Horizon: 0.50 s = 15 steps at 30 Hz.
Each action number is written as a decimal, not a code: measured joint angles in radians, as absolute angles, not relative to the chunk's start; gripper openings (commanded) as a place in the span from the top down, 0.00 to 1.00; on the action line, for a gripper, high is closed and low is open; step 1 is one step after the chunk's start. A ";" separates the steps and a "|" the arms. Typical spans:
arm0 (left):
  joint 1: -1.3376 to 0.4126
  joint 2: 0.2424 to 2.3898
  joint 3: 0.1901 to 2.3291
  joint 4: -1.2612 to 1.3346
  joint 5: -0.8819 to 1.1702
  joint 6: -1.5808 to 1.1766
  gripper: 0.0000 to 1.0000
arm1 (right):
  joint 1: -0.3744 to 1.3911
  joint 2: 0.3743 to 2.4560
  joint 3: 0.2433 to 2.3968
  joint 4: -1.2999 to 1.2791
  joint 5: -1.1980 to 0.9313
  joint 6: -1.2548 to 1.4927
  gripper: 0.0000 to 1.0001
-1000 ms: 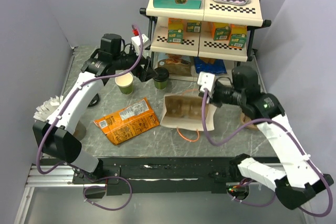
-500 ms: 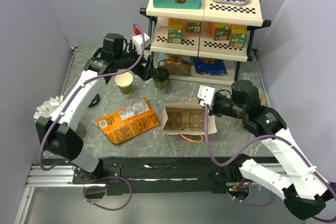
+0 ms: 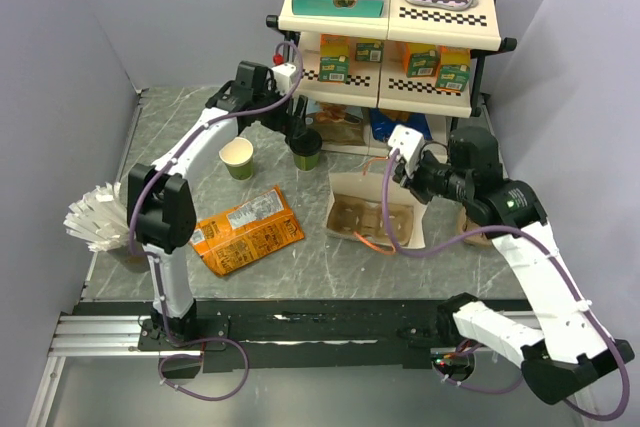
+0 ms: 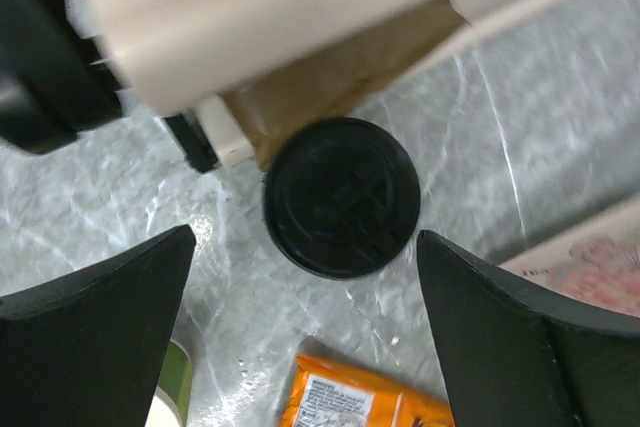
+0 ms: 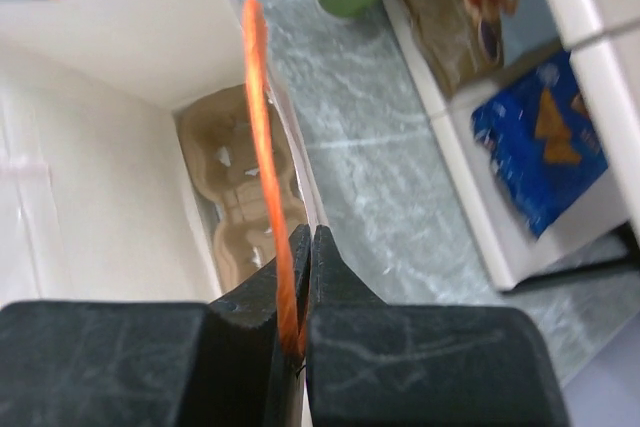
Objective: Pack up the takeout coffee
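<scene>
The takeout coffee [image 3: 306, 151] stands upright on the table [image 3: 300, 265], just in front of the shelf rack [image 3: 388, 25]. The left hand [image 4: 305, 239] hovers over its black lid [image 4: 340, 197], fingers spread wide, grasping nothing. So close to the rack, a descending finger could catch the frame or tip the cup. The right hand [image 5: 305, 247] is clenched on the paper bag's [image 3: 370, 215] thin orange handle [image 5: 258, 117]; a slip there would let the bag's mouth sag.

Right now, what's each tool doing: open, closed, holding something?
Left tool: open, above the takeout coffee, holding nothing.
Right tool: closed on the orange handle of the paper bag.
</scene>
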State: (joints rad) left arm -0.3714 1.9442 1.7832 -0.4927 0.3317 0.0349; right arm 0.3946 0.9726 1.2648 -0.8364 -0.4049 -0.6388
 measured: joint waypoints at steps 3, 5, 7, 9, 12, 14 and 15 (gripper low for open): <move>-0.379 1.953 1.786 -0.472 0.261 -0.034 0.01 | 0.359 1.003 1.288 -0.863 -0.405 -0.617 1.00; -0.388 1.953 1.793 -0.465 0.223 -0.081 0.00 | 0.341 1.028 1.304 -0.881 -0.404 -0.603 1.00; -0.399 1.953 1.801 -0.456 0.195 -0.117 0.01 | 0.330 1.048 1.317 -0.894 -0.404 -0.594 1.00; -0.416 1.953 1.803 -0.445 0.170 -0.139 0.01 | 0.324 1.063 1.325 -0.898 -0.403 -0.585 1.00; -0.452 1.955 1.803 -0.442 0.126 -0.151 0.01 | 0.321 1.071 1.326 -0.899 -0.402 -0.569 1.00; -0.476 1.958 1.803 -0.443 0.090 -0.151 0.01 | 0.318 1.072 1.326 -0.899 -0.404 -0.560 1.00; -0.491 1.959 1.803 -0.443 0.079 -0.151 0.01 | 0.316 1.072 1.326 -0.899 -0.405 -0.556 1.00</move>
State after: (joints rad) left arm -0.4908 1.9594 1.8030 -0.4431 0.0788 -0.1513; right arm 0.3164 1.0718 1.3258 -0.8989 -0.4053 -0.5556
